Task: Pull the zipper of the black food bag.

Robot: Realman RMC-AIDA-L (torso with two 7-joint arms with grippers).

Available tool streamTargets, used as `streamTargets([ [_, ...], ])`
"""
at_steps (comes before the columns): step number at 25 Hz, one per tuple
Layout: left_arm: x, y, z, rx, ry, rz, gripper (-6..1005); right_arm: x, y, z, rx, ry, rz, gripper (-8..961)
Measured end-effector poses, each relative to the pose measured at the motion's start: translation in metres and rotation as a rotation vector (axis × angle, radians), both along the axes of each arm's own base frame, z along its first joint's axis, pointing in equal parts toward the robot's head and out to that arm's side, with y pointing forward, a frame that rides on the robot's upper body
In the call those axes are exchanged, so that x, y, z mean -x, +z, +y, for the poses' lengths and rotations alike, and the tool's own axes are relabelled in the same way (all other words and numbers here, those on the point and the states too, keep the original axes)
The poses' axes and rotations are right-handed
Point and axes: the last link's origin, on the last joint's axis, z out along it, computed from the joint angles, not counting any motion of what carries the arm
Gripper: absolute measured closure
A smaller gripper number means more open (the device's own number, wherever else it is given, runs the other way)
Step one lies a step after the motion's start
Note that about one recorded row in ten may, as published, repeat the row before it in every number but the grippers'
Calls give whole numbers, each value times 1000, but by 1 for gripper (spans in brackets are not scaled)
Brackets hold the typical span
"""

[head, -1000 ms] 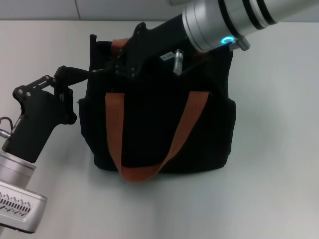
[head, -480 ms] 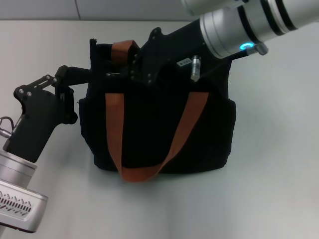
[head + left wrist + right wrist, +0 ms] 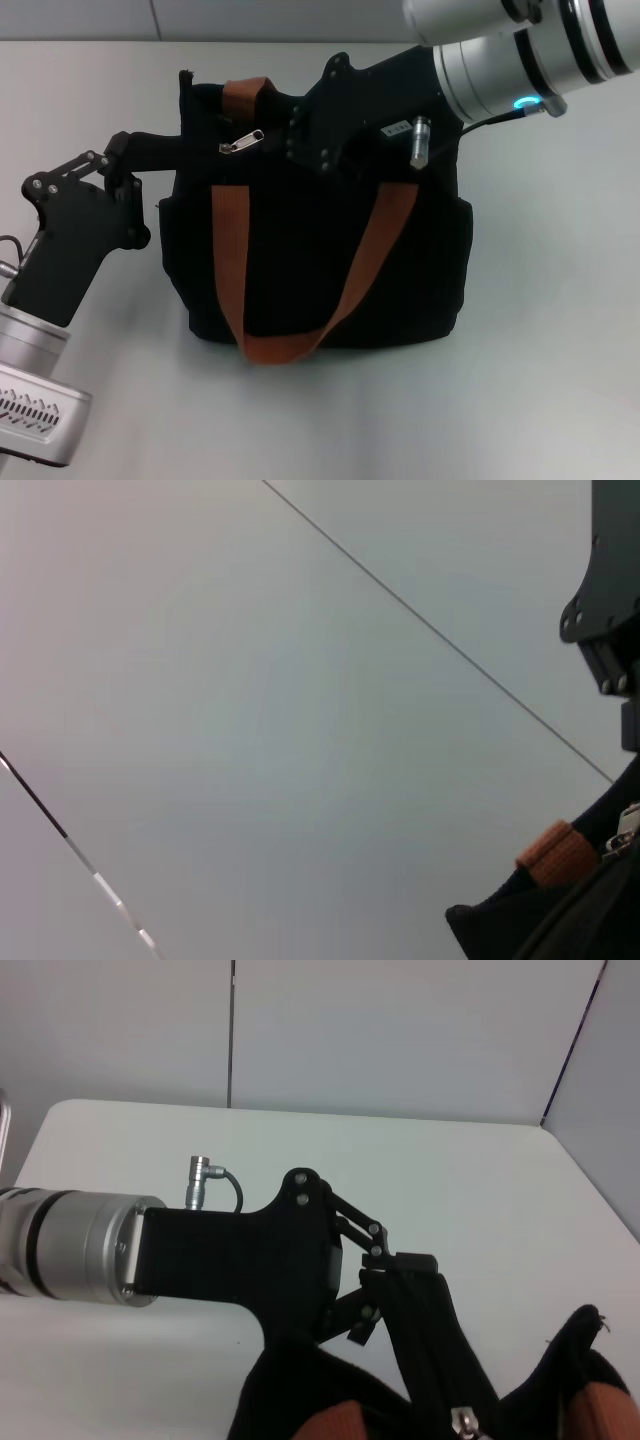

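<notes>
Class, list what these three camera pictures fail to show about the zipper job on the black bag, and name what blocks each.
- Right claw: head view, fingertips lost against the black food bag; open or shut unclear.
- Zip line right of the zipper: covered by the right arm.
- Bag interior: no view looks in.
- Left claw: its tips merge with the bag's corner; grip unclear.
- Left wrist view: bag cut off at the corner.

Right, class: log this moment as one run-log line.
left gripper: pinching black food bag corner | right gripper: above bag top | zipper: exposed, ungripped
</notes>
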Motion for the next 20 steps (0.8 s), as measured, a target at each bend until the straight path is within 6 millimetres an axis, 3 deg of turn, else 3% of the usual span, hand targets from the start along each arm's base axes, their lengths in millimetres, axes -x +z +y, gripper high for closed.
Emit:
streamTargets([
  [8, 0, 0, 0, -3, 3, -2, 952, -10, 9, -8, -12, -10, 9, 953],
  [13, -3, -1, 0, 3, -11, -9, 951, -11, 16, -3, -60, -3, 40, 890],
  [20, -4, -1, 0, 3, -15, -12, 951, -4, 10, 2, -82, 50, 7, 801],
])
